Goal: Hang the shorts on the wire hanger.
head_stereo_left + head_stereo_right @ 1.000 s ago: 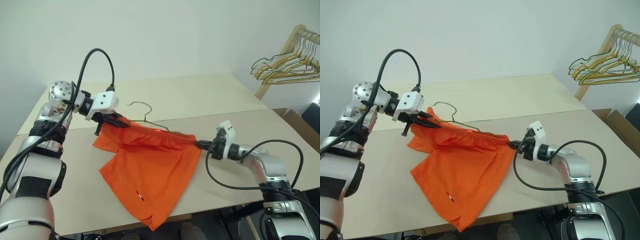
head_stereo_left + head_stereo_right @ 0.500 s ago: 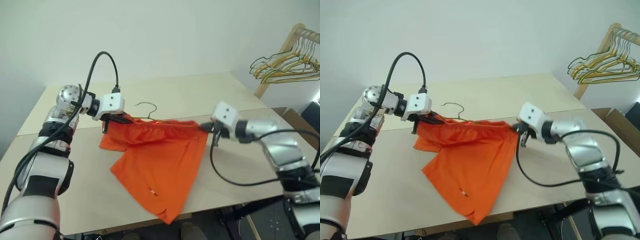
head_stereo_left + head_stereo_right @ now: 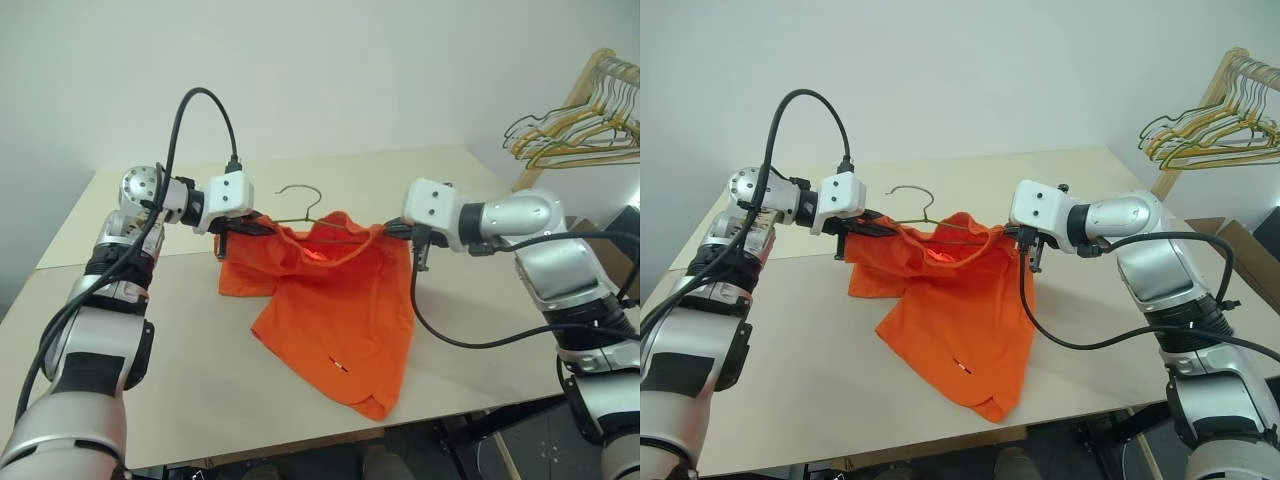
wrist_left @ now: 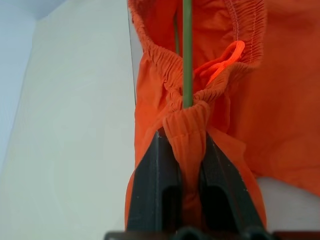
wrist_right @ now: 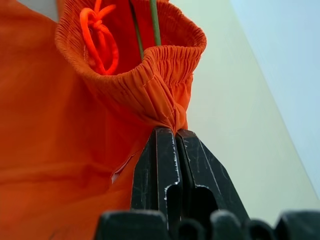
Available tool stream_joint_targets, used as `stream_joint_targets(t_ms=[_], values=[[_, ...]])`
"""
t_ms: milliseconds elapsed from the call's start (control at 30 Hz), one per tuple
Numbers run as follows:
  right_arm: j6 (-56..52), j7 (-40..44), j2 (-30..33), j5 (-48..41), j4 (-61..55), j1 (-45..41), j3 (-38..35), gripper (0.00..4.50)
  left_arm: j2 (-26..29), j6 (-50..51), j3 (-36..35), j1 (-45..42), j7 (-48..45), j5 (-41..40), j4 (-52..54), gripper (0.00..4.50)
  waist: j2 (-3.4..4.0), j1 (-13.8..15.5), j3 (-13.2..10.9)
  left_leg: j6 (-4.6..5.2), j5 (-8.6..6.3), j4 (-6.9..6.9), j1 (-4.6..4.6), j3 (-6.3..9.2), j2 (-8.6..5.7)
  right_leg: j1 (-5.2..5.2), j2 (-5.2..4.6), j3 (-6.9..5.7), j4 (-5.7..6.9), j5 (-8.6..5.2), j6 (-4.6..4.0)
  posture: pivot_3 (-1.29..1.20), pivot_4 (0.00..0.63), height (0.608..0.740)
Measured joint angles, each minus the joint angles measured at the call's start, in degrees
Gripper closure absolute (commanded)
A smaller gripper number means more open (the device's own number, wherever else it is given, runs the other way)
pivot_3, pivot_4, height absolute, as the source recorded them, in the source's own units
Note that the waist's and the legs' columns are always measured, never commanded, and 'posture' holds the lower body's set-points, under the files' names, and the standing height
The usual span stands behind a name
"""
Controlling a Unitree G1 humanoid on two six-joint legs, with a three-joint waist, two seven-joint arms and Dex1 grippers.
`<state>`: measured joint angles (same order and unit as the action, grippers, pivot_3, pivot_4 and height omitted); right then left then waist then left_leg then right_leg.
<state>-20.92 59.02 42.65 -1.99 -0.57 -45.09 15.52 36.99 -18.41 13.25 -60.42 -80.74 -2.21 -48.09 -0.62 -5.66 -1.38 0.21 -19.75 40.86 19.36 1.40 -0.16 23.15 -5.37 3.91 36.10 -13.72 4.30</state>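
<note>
- L gripper (image 4: 182, 150) is pinching one end of the shorts' (image 3: 340, 300) waistband; R gripper (image 5: 175, 150) is nipping the other end, fingers pressed tight on fabric.
- Shorts are hanging between both grippers above the table (image 3: 180, 360), legs trailing onto it; wire hanger (image 3: 300, 196) is running inside the waistband, hook poking out behind.
- You're keeping both ends level so the wire isn't slipping out.
- Small tag on one leg; no readable writing.

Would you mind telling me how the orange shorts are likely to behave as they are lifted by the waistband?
Probably floppy: the shorts sag between the left hand and right hand. Likely light, since pinched waistband corners carry them. The legs may drag over the table.
</note>
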Motion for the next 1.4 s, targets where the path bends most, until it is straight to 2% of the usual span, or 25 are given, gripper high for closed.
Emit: stream_joint_targets(t_ms=[133, 333, 433, 533, 867, 1400], values=[[-5.03, -0.65, -2.97, -0.30, 2.29, -3.23, -0.17, 4.46, -0.20, 1.07, -0.18, 1.87, -0.82, -0.08, 2.19, 4.50, 0.00, -0.19, 0.00, -0.14, 0.08, 0.00, 0.00, 0.04, 0.01, 0.02, 0.00, 0.01, 0.05, 0.00, 0.00, -0.05, 0.000, 0.740], [-7.32, -0.17, -2.93, -0.36, 2.47, -4.05, -0.43, 4.46, -0.87, 3.08, -1.53, 2.29, 0.14, -0.26, 3.71, 4.50, 0.00, 0.06, 0.00, -0.14, 0.08, -0.01, 0.02, 0.06, -0.02, 0.02, -0.03, -0.01, 0.03, 0.00, 0.00, -0.05, 0.000, 0.740], [-5.45, 0.39, -1.47, 0.84, 2.17, -3.61, -0.23, 3.86, -1.41, 3.66, -1.73, 2.38, 1.16, -0.14, 3.93, 4.50, 0.00, 0.04, 0.00, -0.14, 0.08, -0.01, 0.02, 0.02, -0.02, 0.02, -0.03, -0.01, 0.03, 0.00, 0.00, -0.05, 0.000, 0.740], [-0.92, 1.97, 0.46, 1.68, 0.98, -1.44, -0.21, 2.80, -1.50, 4.52, -2.42, 2.40, 1.43, -0.27, 4.04, 4.50, 0.00, -0.03, 0.00, -0.13, 0.07, -0.02, 0.02, 0.01, -0.01, 0.02, -0.01, -0.01, 0.02, 0.00, 0.00, -0.06, 0.000, 0.740], [5.68, 2.10, -0.32, 3.39, 2.40, -0.45, 0.10, 2.80, -2.13, 6.20, -3.29, 3.94, -2.34, -2.72, 7.56, 4.50, 0.00, -0.41, 0.00, -0.14, 0.08, -0.01, 0.00, 0.01, -0.01, 0.02, -0.02, 0.01, 0.02, 0.00, 0.00, -0.06, 0.000, 0.740], [0.44, 8.42, -1.03, -3.96, 3.32, -0.23, -0.95, 2.80, -4.61, 4.55, -5.34, 6.01, -3.55, -6.54, 10.65, 4.50, 0.00, -1.28, 0.00, -0.14, 0.08, -0.01, -0.01, 0.18, 0.00, 0.01, -0.04, 0.01, 0.02, 0.00, 0.00, -0.06, 0.000, 0.740]])
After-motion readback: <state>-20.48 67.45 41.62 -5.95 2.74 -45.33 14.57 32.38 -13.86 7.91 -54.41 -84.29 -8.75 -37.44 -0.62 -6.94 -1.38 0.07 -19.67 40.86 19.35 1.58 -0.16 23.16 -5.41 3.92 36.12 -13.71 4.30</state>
